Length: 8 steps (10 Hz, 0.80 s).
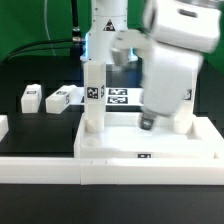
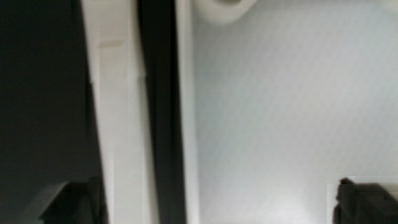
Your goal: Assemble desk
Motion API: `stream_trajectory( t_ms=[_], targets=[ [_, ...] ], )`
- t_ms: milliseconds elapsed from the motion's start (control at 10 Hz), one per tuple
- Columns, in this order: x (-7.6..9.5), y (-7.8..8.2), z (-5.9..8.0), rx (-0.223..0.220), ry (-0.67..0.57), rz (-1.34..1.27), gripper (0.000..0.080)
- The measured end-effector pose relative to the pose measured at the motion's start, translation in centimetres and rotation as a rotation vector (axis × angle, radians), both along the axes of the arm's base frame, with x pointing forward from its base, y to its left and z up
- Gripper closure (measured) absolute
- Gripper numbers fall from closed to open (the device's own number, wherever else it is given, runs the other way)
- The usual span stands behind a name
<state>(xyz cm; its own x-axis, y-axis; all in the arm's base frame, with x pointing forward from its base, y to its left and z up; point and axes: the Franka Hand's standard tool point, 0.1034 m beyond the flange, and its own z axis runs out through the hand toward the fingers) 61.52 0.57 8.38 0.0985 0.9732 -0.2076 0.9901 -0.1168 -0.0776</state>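
Note:
The white tray-like tabletop point(image 1: 120, 140) lies at the front of the table. One square white leg point(image 1: 93, 100) stands upright in its corner on the exterior view's left. Two loose tagged legs point(image 1: 29, 96) point(image 1: 62, 99) lie on the black table to the left. My gripper point(image 1: 148, 122) hangs low over the tabletop's right part, blurred. In the wrist view the gripper point(image 2: 217, 205) is open and empty, its dark fingertips point(image 2: 365, 200) wide apart over the tabletop's flat white surface point(image 2: 285, 120), its raised rim point(image 2: 121, 120) and a round corner socket point(image 2: 222, 10).
The marker board point(image 1: 117, 97) lies behind the tabletop. A long low white rail point(image 1: 110, 170) runs along the front. Another white piece point(image 1: 3, 125) shows at the exterior view's left edge. The arm's base point(image 1: 105, 30) stands at the back.

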Motion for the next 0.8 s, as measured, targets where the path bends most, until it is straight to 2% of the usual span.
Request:
stream_trajectory(
  t_ms=[200,300,600,700,800],
  targets=[
    [-2.3,-2.5,-1.3,0.008,0.026,-0.021,0.0151],
    [-1.9,-2.0,-1.0,0.008,0.020,-0.024,0.0151],
    [-1.8,-2.0,-1.0,0.001,0.009,-0.088,0.0151],
    [-0.1,-1.8,0.4,-0.014,-0.027,-0.260,0.0151],
    [2.2,-2.4,1.2,-0.026,-0.113,-0.420,0.0151]
  ],
)
